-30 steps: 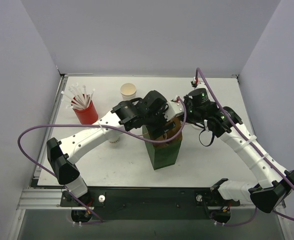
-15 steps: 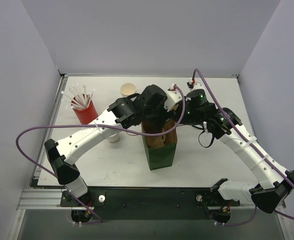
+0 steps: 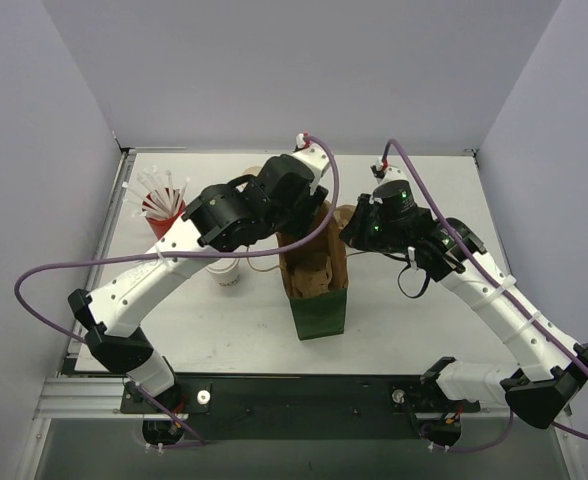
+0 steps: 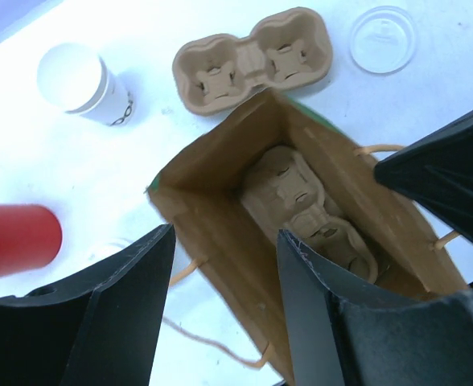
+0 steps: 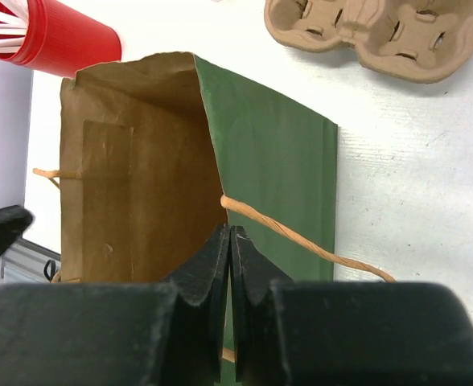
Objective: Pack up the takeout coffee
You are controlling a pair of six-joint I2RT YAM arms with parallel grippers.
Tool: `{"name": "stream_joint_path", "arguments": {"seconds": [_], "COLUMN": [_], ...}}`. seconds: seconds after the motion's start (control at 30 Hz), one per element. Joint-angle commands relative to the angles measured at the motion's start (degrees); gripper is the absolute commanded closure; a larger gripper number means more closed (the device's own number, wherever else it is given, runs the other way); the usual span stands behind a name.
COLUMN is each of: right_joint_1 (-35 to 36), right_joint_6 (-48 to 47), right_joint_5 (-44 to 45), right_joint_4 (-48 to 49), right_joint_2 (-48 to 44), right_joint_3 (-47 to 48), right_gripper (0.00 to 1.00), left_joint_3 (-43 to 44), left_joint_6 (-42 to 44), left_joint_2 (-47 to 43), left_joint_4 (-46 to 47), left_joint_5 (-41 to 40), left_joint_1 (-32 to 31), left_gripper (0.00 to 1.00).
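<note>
Likely the takeout coffee is light and crushable, so we should grip its wall gently. Our left gripper is spread; the right gripper pinches the bag rim.

A cardboard carrier lies beside a loose lid, red cup apart.

White lidded takeout coffee stands upright.

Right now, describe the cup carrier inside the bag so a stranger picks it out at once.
Find the green-and-brown paper bag standing mid-table. Through its open top, the tan cup carrier lies at the bottom. Its twin lies outside, on the table beside a loose round lid.
</note>
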Motion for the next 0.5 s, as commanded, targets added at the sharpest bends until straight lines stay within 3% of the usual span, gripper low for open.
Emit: {"name": "stream_joint_path", "arguments": {"seconds": [0.0,0.27,0.47], "right_joint_1": [0.6,1.3,2.8], "right_joint_6": [-0.7,-1.5,-2.4], "right_joint_5": [0.4,0.4,3.9], "right_joint_4": [0.9,-0.5,-3.7], "right_joint_2": [-1.8,-1.8,-1.3], "right_joint_3": [1.3,1.9,3.7], "right_gripper": [1.0,0.96,0.81], "left_joint_3": [3.4,-3.0,-7.6], "left_joint_6": [-6.4,-9.6,-10.5], "left_joint_2": [-4.0,-5.3,-5.8], "left_joint_4": [-7.3,-7.6,-4.5], "left_joint_5": [-5.0,-2.9,-0.7], "left_joint_1": [0.2,0.2,0.4], "left_gripper": [0.37,0.37,0.37]}}
